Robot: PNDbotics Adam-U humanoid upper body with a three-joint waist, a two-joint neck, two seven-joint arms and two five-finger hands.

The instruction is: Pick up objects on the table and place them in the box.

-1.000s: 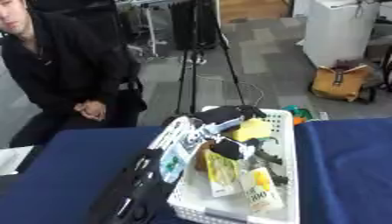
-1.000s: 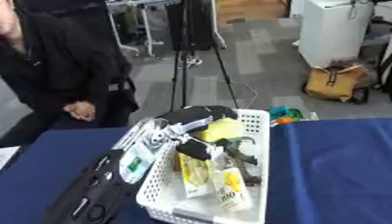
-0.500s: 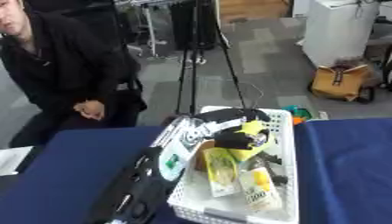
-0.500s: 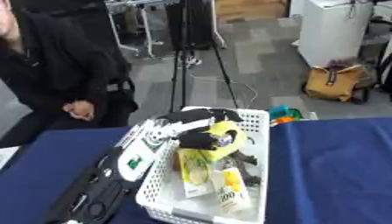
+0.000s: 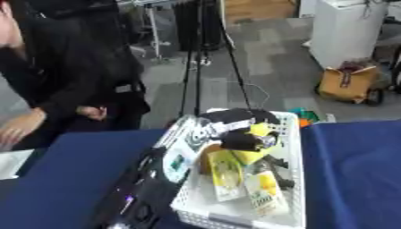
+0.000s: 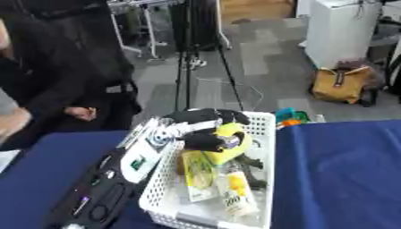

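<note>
A white lattice basket (image 5: 294, 179) stands on the blue table. My left arm (image 5: 149, 188) reaches in from the lower left over the basket's left wall. The black left hand (image 5: 235, 120) hangs over the far half of the basket, its fingers open at a yellow object (image 5: 252, 154) on top of the contents. Beneath lie a yellow packet (image 5: 223, 175) and a bottle with a yellow label (image 5: 266, 193), along with some dark items. My right hand shows in neither view.
The blue tablecloth (image 5: 356, 170) stretches to the right of the basket. A white sheet (image 5: 11, 163) lies at the left edge. Beyond the table are a seated person (image 5: 70, 85), a tripod (image 5: 205, 53) and a tan bag (image 5: 346, 83) on the floor.
My left hand has barely moved and is still over the far half of the basket. The view has not shifted.
</note>
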